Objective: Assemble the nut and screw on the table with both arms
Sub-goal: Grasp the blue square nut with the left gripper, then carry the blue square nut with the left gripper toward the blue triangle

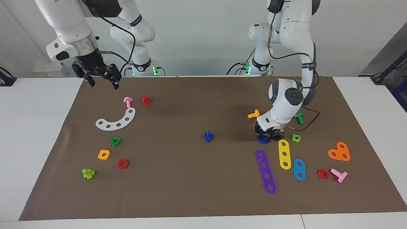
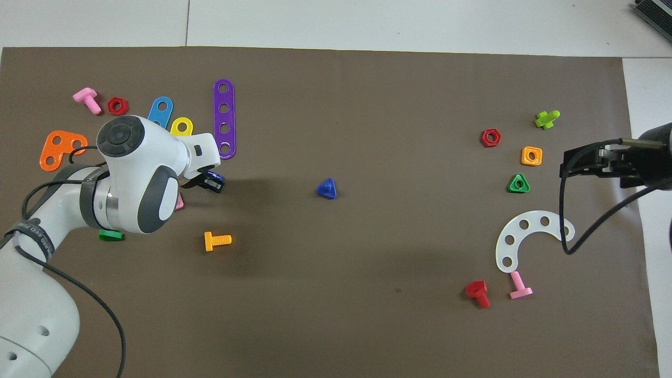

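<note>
The dark blue nut [image 1: 262,139] sits low over the brown mat [image 1: 178,190] at the left arm's end of the table, next to the yellow strip. My left gripper [image 1: 267,136] reaches down from above and is shut on the nut [image 2: 214,176]; the arm's wrist hides most of the left gripper [image 2: 210,182] in the overhead view. The dark blue screw [image 1: 208,136] rests on its triangular head near the mat's middle, shaft up, untouched [image 2: 326,188]. My right gripper [image 1: 102,85] hangs open and holds nothing, over the mat's corner at the right arm's end [image 2: 572,163].
Around the left gripper lie a purple strip [image 1: 266,171], a yellow strip [image 1: 284,154], a light blue strip [image 1: 299,169], an orange bolt [image 1: 254,114] and a green bolt [image 1: 299,118]. A white arc plate [image 1: 116,120] and several small nuts and bolts lie at the right arm's end.
</note>
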Available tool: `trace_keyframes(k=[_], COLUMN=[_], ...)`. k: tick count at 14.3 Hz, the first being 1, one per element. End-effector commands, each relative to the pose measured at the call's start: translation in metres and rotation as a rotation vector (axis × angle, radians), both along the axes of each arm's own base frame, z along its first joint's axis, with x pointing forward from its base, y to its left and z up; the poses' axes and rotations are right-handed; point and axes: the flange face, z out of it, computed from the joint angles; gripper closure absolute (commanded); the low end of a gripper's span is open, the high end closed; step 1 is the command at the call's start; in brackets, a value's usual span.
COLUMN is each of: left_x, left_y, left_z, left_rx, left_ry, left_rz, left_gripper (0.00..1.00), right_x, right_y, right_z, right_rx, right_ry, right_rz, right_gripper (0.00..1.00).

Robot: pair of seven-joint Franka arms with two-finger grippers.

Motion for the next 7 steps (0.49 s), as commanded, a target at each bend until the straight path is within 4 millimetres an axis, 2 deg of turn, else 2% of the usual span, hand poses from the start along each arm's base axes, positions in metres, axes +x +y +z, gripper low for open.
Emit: trace_keyframes(k=[1, 3, 7], left_x=[0.007, 0.013, 0.016], left_y=[-0.002, -0.013, -0.07], left_z=[0.025, 0.036, 0.058], left_rx=[0.002, 0.006, 0.013], left_ry=[0.017, 0.023, 0.05], left_rz=[0.037, 0.148, 0.288], left_gripper=[0.9, 0.9, 0.9], right_x=[-0.002, -0.002, -0.002], right_y=[0.001, 0.0, 0.001], right_z=[0.002, 0.002, 0.002], right_rx=[0.018, 0.018, 0.018], right_ry=[0.01, 0.01, 0.01], right_rz=[-0.006, -0.007, -0.006], right_gripper=[0.0, 0.0, 0.0])
